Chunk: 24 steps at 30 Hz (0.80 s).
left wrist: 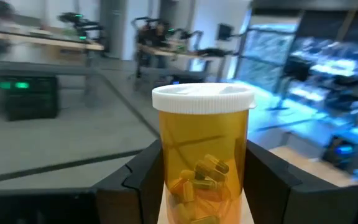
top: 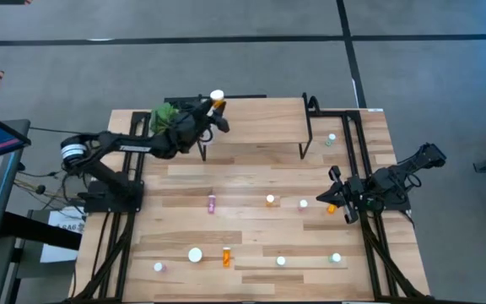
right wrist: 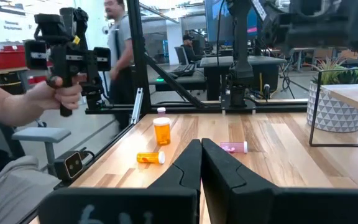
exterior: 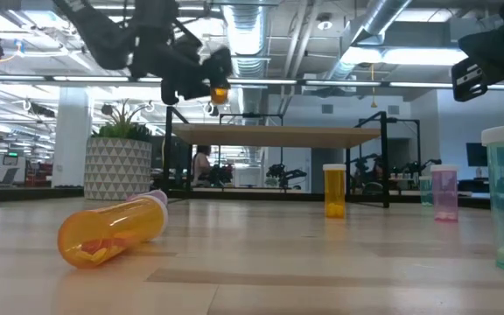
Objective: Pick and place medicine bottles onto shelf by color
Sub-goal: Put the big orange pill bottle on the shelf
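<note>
Wooden table (top: 251, 169) in a big open lab. Left gripper (top: 213, 108) pinches 1 orange bottle (left wrist: 202, 155) above the shelf's (top: 256, 118) end; right gripper (right wrist: 201, 163), pressed together, sits at the table's right edge. High view shows about 10 more bottles scattered; only the right wrist view catches a person's hand (right wrist: 64, 93) holding a controller.

high view looks straight down on the shelf (top: 251, 127); low view faces it level from the table's near edge. the wrist views look outward. high and low share the shelf.
</note>
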Available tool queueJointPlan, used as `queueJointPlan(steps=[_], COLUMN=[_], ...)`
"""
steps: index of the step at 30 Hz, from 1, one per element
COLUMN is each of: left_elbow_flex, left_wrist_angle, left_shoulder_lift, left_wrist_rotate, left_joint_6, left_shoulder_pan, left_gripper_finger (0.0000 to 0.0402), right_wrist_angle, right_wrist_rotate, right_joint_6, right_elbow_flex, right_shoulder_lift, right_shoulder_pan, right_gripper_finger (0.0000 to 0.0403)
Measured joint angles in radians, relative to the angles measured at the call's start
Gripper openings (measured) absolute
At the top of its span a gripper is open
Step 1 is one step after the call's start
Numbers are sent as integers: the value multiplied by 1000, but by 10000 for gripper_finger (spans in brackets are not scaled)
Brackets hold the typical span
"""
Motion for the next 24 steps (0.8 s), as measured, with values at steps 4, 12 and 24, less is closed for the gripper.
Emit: queueJointPlan(steps=[4,12,24], left_elbow_flex=[77,268,282], left_wrist_angle=[-57,-316,-363], left_shoulder_lift=[65,154,172], left_wrist_rotate=[-64,-143,-265], left_joint_6=[33,-32,-117], left_shoulder_pan=[0,-1,-19], left_gripper_finger=[159,159,159], right_wrist_angle=[0,0,0], right_wrist_rotate=[0,0,0], right_joint_6=[0,0,0], right_elbow_flex=[0,0,0], right_shoulder_lift=[0,0,0], right_shoulder_pan=[0,0,0], right_gripper_finger=[33,33,33])
